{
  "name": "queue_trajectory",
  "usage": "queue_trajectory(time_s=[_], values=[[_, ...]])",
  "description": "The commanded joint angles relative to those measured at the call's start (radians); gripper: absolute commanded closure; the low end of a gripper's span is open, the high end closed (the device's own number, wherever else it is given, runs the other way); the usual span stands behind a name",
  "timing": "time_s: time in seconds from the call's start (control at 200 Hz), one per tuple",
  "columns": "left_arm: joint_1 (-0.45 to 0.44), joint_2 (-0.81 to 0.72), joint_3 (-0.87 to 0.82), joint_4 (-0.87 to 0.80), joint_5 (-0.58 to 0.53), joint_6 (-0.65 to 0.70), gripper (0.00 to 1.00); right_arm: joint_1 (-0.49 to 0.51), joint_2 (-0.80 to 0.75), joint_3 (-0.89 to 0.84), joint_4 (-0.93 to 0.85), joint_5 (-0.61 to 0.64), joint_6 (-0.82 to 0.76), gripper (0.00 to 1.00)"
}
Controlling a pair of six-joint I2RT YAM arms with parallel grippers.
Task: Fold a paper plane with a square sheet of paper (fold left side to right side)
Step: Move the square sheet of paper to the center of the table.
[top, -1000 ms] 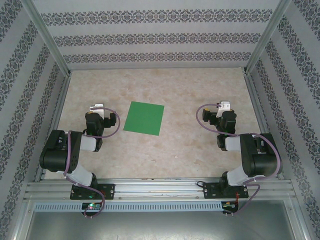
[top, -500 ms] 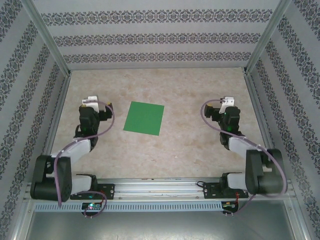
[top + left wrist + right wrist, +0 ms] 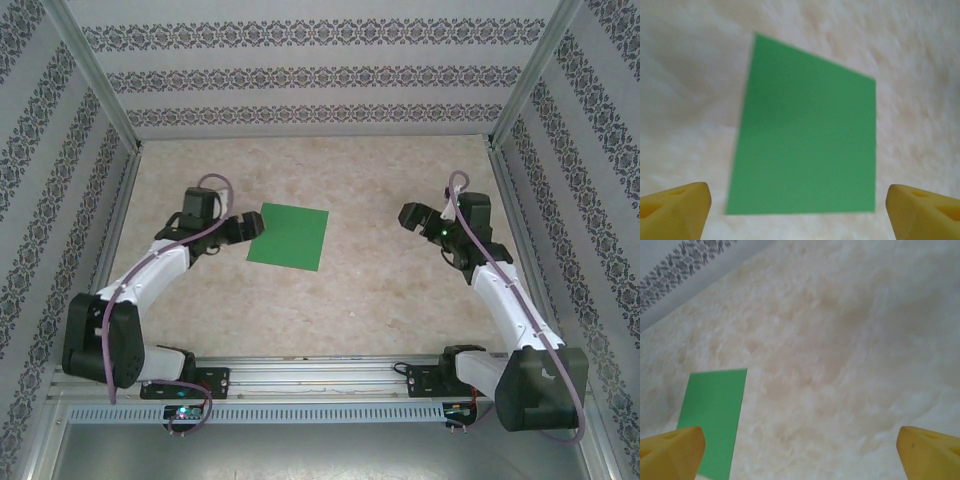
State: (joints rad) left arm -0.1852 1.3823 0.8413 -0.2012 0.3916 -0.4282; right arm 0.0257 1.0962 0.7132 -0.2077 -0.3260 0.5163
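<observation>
The square sheet of paper seems thin and limp (pinch its left edge); left gripper and right gripper both gape empty.

The right end effector is seen with its jaws spread wide, one yellow fingertip in each lower corner. A green sheet of paper is seen lying flat on the mottled beige counter at lower left, its near corner hidden behind the left-hand fingertip. A patterned wall is seen at upper left.
</observation>
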Motion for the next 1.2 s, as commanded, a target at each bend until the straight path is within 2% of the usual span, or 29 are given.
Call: queue_trajectory(time_s=[0.0, 0.2, 0.465, 0.59, 0.699, 0.869, 1.019, 1.194], values=[[-0.061, 0.106, 0.044, -0.008, 0.09, -0.014, 0.16, 0.03, -0.034, -0.053, -0.068, -0.041, 0.081, 0.03], [-0.083, 0.376, 0.241, -0.052, 0.146, -0.061, 0.34, 0.068, -0.049, -0.004, -0.162, 0.012, 0.046, 0.06], [-0.13, 0.541, 0.344, -0.063, 0.07, -0.125, 0.35, 0.075, -0.051, 0.025, -0.234, 0.073, -0.001, 0.08], [-0.146, 0.556, 0.326, -0.056, 0.031, -0.175, 0.35, 0.085, -0.062, 0.026, -0.251, 0.113, -0.008, 0.08], [-0.169, 0.558, 0.283, -0.028, 0.039, -0.242, 0.35, 0.091, -0.05, 0.033, -0.258, 0.147, -0.002, 0.08], [-0.251, 0.515, 0.146, 0.136, 0.036, -0.415, 0.36, 0.109, 0.008, 0.073, -0.272, 0.159, -0.008, 0.09], [-0.318, 0.474, 0.058, 0.275, 0.018, -0.549, 0.37, 0.161, 0.104, 0.138, -0.284, 0.194, -0.034, 0.14], [-0.327, 0.408, 0.074, 0.301, 0.054, -0.57, 0.36, 0.263, 0.289, 0.269, -0.274, 0.23, -0.084, 0.15]])
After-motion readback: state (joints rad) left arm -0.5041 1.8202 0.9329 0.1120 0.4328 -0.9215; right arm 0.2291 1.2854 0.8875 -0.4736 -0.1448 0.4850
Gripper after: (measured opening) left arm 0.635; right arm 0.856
